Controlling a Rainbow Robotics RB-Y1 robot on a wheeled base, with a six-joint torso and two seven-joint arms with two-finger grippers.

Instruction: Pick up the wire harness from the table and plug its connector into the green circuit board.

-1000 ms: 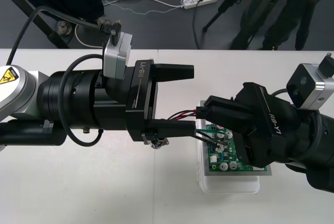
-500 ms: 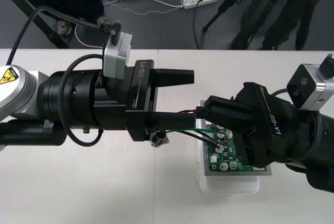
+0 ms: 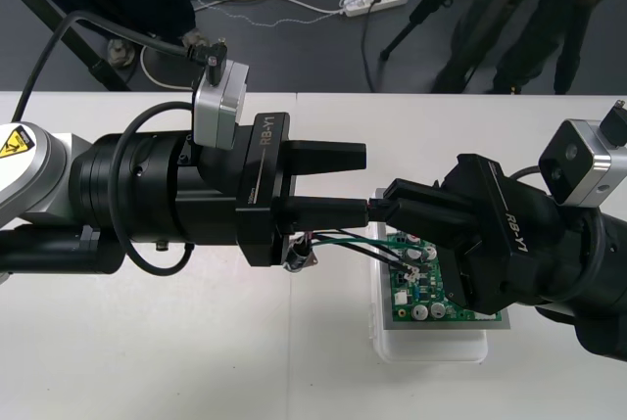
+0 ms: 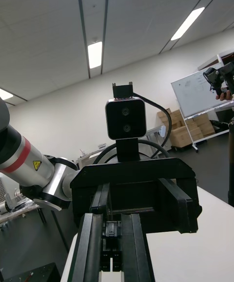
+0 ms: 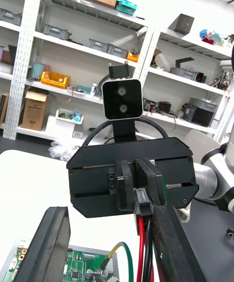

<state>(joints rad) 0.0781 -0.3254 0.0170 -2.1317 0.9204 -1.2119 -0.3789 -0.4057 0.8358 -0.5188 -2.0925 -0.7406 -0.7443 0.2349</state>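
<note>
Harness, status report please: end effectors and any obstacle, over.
Right end effector shut on harness plug, not in board. Left end effector open beside wires. Socket near left end effector. No obstacle seen.

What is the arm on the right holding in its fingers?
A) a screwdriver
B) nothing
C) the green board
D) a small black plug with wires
D: the right arm's fingers are shut on the black plug, with red, black and green wires trailing below it.
</note>
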